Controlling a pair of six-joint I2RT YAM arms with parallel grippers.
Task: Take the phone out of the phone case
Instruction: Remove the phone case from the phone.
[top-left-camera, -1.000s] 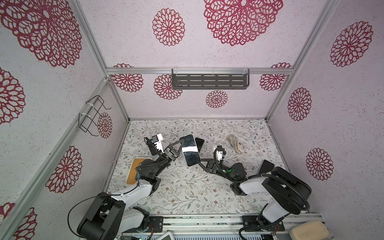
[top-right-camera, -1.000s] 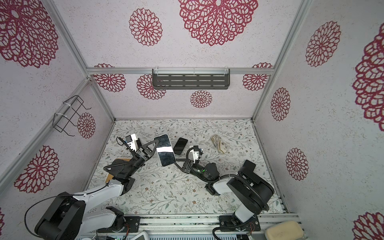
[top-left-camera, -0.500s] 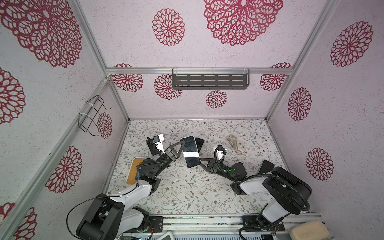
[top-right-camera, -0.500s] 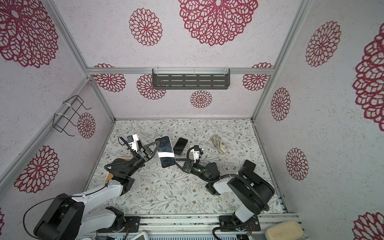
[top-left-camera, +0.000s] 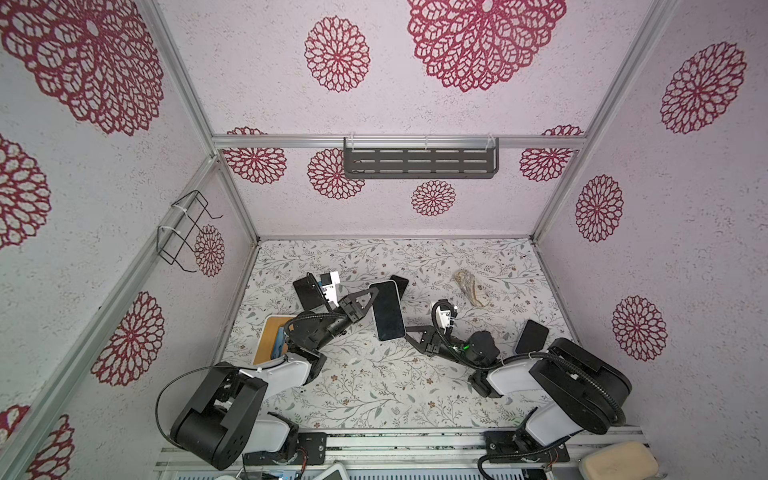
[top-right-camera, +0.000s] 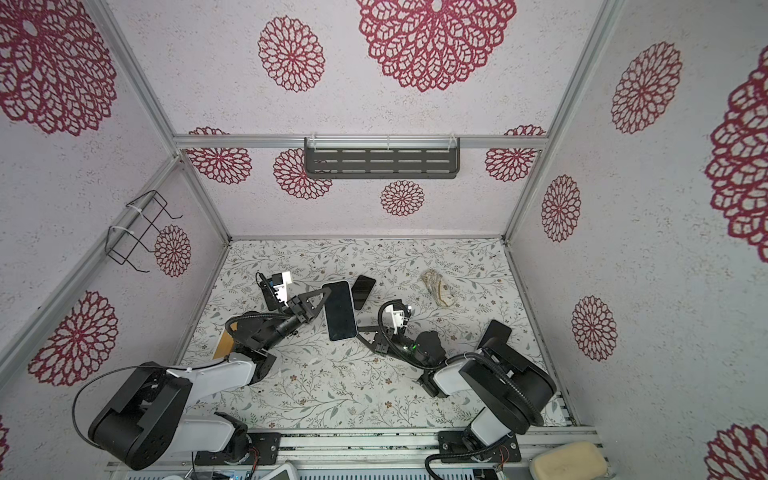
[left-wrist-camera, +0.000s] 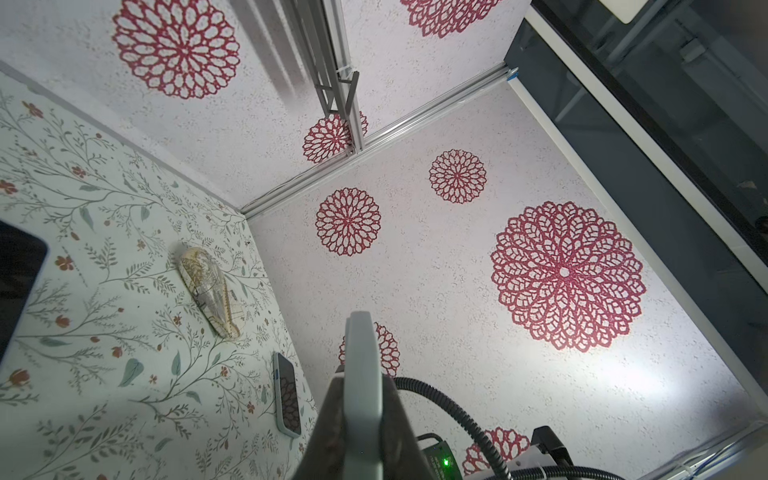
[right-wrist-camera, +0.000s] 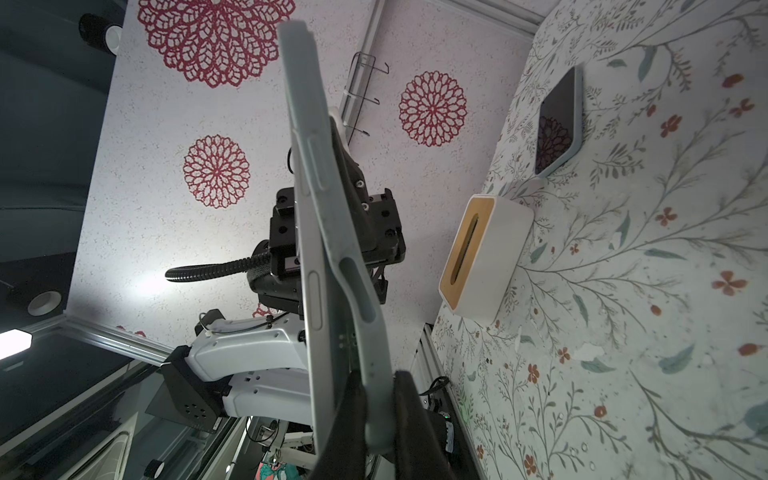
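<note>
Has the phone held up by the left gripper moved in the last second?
Yes, slightly: the phone slid toward the near rail, away from the dark phone lying behind it.

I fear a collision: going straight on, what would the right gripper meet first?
The phone case, pinched by the right gripper; further along, probably the left gripper holding the phone.

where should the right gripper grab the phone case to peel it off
Pinch the phone case at its loose end, where the lip stands flared off the phone, coming endwise, opposite the left gripper; that gap takes one jaw.
</note>
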